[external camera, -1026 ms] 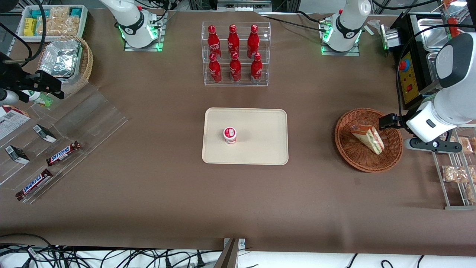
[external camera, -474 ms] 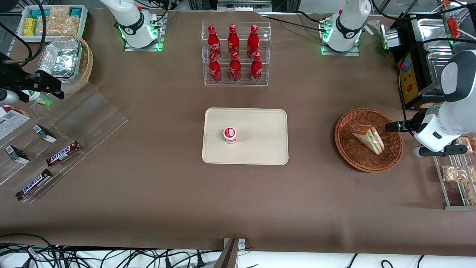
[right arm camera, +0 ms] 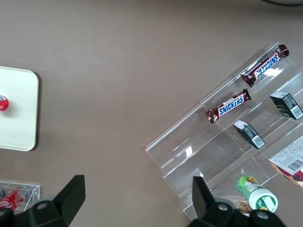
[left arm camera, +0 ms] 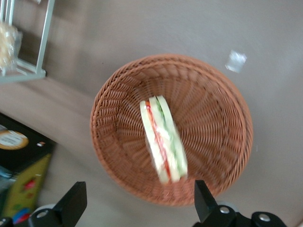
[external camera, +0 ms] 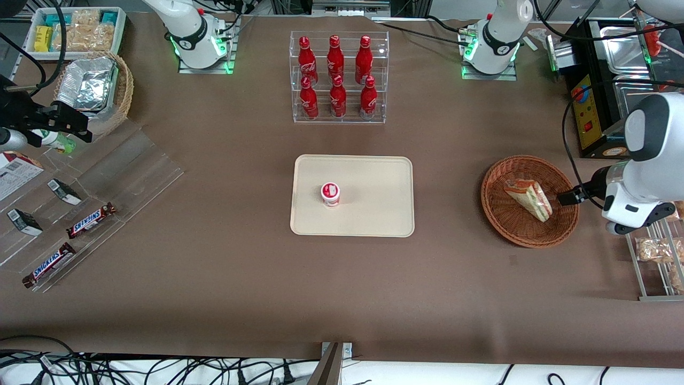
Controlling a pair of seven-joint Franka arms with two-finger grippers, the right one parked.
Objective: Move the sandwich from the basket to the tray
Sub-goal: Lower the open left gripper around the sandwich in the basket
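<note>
Wrist view on the working arm gave me the best read: the triangular wedge sandwich in clear wrap (left arm camera: pixel 164 140), pale bread with green, red and pink layers, lay in the middle of the round reddish-brown woven wicker basket (left arm camera: pixel 118 94), standing on one edge with the filling face up to the camera. Front view agreed, sandwich (external camera: pixel 529 198) in the basket (external camera: pixel 499 214), well apart from the flat rectangular cream-beige plastic tray (external camera: pixel 374 214), which already carried a small red-and-white lidded cup (external camera: pixel 331 193). My judgement on handling: light, soft bread that would crush under a hard pinch, and the film wrap looked slick, so I'd close across the two bread faces near the thick middle of the wedge, jaws square to the layers, with gentle force. Gripping at the thin tip would probably let it pivot or slip. The gripper (left arm camera: pixel 137 205) hung above the basket rim toward the working arm's end of the table, jaws spread wide, wider than the sandwich is thick, holding nothing and touching nothing. In the front view the gripper (external camera: pixel 567 197) sat just over the basket's edge, beside the sandwich, not yet down on it.
</note>
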